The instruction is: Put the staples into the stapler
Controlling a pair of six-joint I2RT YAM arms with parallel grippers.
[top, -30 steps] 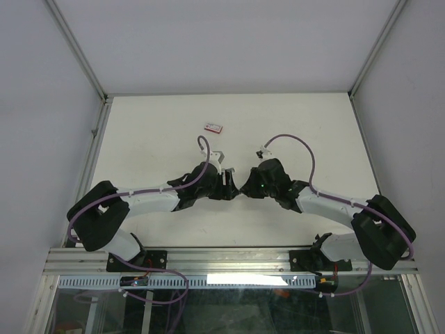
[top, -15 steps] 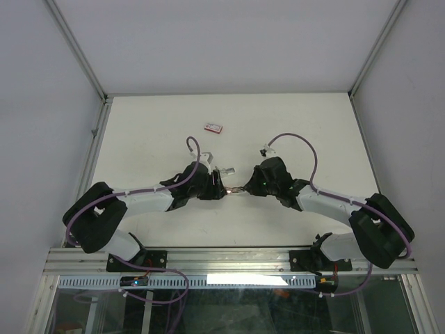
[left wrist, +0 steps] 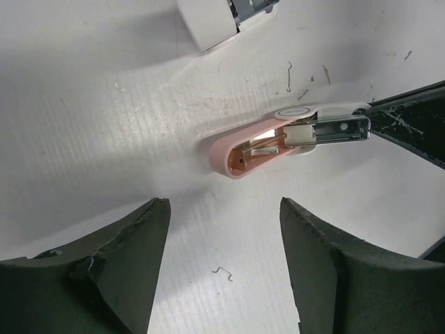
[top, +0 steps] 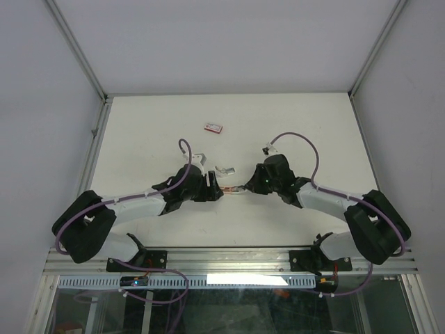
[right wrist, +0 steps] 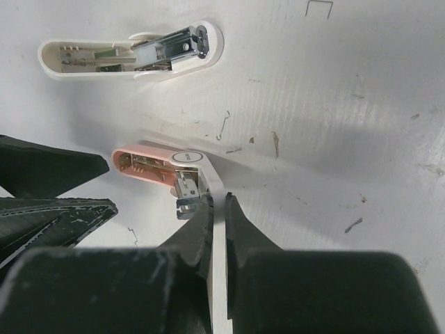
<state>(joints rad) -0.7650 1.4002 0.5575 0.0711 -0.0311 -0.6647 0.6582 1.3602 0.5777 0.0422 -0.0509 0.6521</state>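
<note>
Staple box (top: 213,127): red-pink, lying flat on the counter (top: 139,125) at upper middle of the top view, well apart from both arms. You can't make out any strips in it at that size.

Pink stapler (left wrist: 259,147) lies open at mid-counter between the two tools, with its metal magazine (left wrist: 341,129) exposed.

Right tool (right wrist: 217,202) is pinched narrow on the pink stapler's thin white arm, at lower centre of its wrist view.

Left tool (left wrist: 222,209) is spread wide and grips nothing. The pink stapler sits just above the gap in that view, not touching.

White stapler (right wrist: 132,50), also open, sits just beyond the pink one, at upper left of the right wrist view and apart from it.

You'll see a few loose bent staples (left wrist: 222,273) scattered on the counter near both staplers.
</note>
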